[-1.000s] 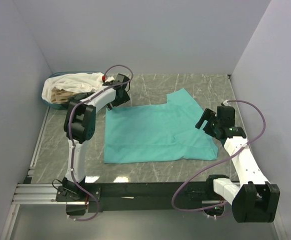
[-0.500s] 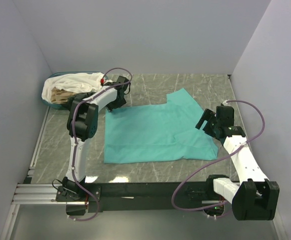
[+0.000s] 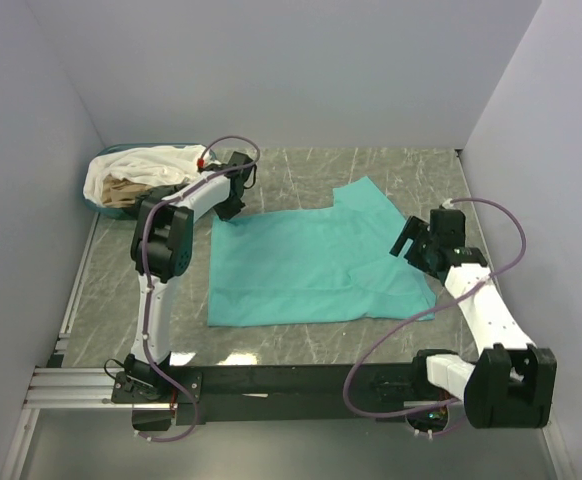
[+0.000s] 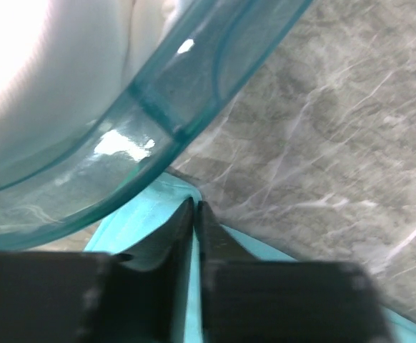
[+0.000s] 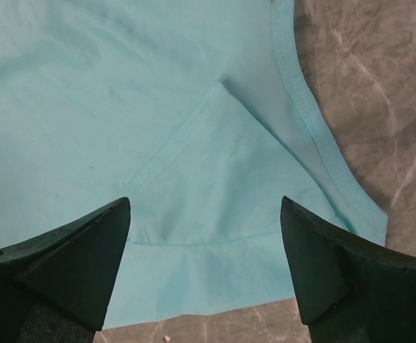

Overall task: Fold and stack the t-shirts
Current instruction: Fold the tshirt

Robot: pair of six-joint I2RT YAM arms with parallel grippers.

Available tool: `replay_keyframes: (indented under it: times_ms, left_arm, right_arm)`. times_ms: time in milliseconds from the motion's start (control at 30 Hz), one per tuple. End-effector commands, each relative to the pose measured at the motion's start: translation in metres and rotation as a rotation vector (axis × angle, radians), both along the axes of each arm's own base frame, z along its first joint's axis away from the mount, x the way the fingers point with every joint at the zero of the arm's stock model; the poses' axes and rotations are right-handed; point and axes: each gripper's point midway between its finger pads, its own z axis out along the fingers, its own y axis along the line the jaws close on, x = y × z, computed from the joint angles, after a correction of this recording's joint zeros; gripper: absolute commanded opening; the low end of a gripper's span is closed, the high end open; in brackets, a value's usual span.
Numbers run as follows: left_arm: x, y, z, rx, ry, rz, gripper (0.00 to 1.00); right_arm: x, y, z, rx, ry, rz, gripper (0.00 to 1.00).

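Left claw point(image 4: 196, 209) pinches the teal shirt point(image 3: 311, 265) by its corner, it seems. Right claw point(image 5: 204, 209) hovers spread; next, grab and fold.

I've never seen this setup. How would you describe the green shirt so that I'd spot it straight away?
Start at the grey marble table the two arms are bolted to. The teal-green t-shirt lies spread flat in its middle, between the arms. It is plain, one colour and lies alone, unlike the white and beige cloth heaped in the teal-rimmed basket at the far left corner.
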Motion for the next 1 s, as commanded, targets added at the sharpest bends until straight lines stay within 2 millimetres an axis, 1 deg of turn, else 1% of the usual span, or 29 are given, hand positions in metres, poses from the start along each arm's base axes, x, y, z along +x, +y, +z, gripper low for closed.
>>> replay_keyframes:
  times_ms: [0,33,67,100,133,167,200,233,267,300,333,367,400,433,500,533,600,633,700,733,800,833,933,967]
  left_arm:
    - [-0.02,-0.001,-0.006,-0.026,0.075,-0.04,0.06]
    - [-0.02,-0.003,-0.008,-0.034,0.074,-0.047,0.01]
    - [-0.019,-0.004,-0.008,-0.041,0.073,-0.052,0.01]
    - [-0.019,-0.006,-0.006,-0.049,0.071,-0.066,0.01]
    - [-0.018,-0.008,-0.006,-0.055,0.064,-0.071,0.01]
    - [-0.017,-0.008,-0.004,-0.055,0.059,-0.074,0.01]
    - [-0.017,-0.008,-0.003,-0.058,0.057,-0.082,0.01]
    - [-0.017,-0.008,0.0,-0.06,0.05,-0.084,0.01]
    - [-0.016,-0.008,0.002,-0.06,0.043,-0.085,0.01]
    - [-0.016,-0.009,0.005,-0.066,0.035,-0.089,0.01]
    - [-0.017,-0.011,0.005,-0.079,0.038,-0.099,0.01]
    - [-0.016,-0.013,0.006,-0.086,0.032,-0.104,0.01]
    - [-0.017,-0.013,0.006,-0.087,0.032,-0.105,0.01]
    - [-0.017,-0.014,0.008,-0.095,0.029,-0.109,0.01]
    - [-0.019,-0.014,0.008,-0.098,0.025,-0.11,0.01]
    - [-0.018,-0.017,0.009,-0.113,0.022,-0.117,0.01]
    - [-0.019,-0.02,0.007,-0.132,0.022,-0.122,0.01]
    - [-0.02,-0.022,0.007,-0.139,0.024,-0.127,0.01]
    - [-0.021,-0.022,0.005,-0.139,0.031,-0.129,0.01]
    - [-0.02,-0.021,0.007,-0.135,0.028,-0.127,0.01]
    - [-0.02,-0.019,0.008,-0.124,0.024,-0.124,0.01]
    - [-0.02,-0.019,0.007,-0.123,0.028,-0.124,0.01]
    - [-0.021,-0.018,0.007,-0.116,0.036,-0.123,0.01]
    - [-0.021,-0.018,0.007,-0.115,0.037,-0.123,0.01]
  right_arm:
    - [0.04,-0.004,0.026,-0.004,-0.09,-0.024,0.91]
    - [0.056,-0.001,0.042,0.013,-0.133,-0.012,0.91]
    - [0.067,0.003,0.037,0.017,-0.115,0.004,0.9]
    - [0.077,0.005,0.04,0.02,-0.121,0.017,0.9]
    - [0.097,0.006,0.046,0.003,-0.131,0.032,0.89]
    - [0.109,0.005,0.048,-0.011,-0.132,0.037,0.89]
    - [0.12,0.014,0.049,-0.024,-0.131,0.068,0.89]
    - [0.131,0.016,0.05,-0.05,-0.131,0.096,0.89]
    - [0.158,0.022,0.05,-0.068,-0.126,0.114,0.89]
    - [0.17,0.025,0.049,-0.098,-0.116,0.156,0.88]
    - [0.196,0.024,0.045,-0.131,-0.095,0.156,0.86]
    - [0.209,0.021,0.043,-0.189,-0.09,0.149,0.86]
    - [0.22,0.026,0.039,-0.224,-0.083,0.177,0.86]
    - [0.239,0.028,0.031,-0.233,-0.051,0.182,0.86]
    - [0.257,0.03,0.025,-0.246,-0.04,0.204,0.85]
    - [0.274,0.033,0.019,-0.245,-0.044,0.214,0.85]
    - [0.29,0.039,0.012,-0.236,-0.045,0.243,0.85]
    - [0.303,0.041,0.005,-0.237,-0.04,0.239,0.84]
    - [0.315,0.046,-0.001,-0.224,-0.035,0.242,0.84]
    - [0.326,0.05,-0.006,-0.219,-0.044,0.246,0.84]
    - [0.335,0.054,-0.013,-0.202,-0.053,0.251,0.84]
    - [0.339,0.055,-0.013,-0.191,-0.043,0.252,0.84]
    - [0.34,0.055,-0.013,-0.181,-0.046,0.229,0.84]
    - [0.338,0.058,-0.014,-0.175,-0.048,0.237,0.84]
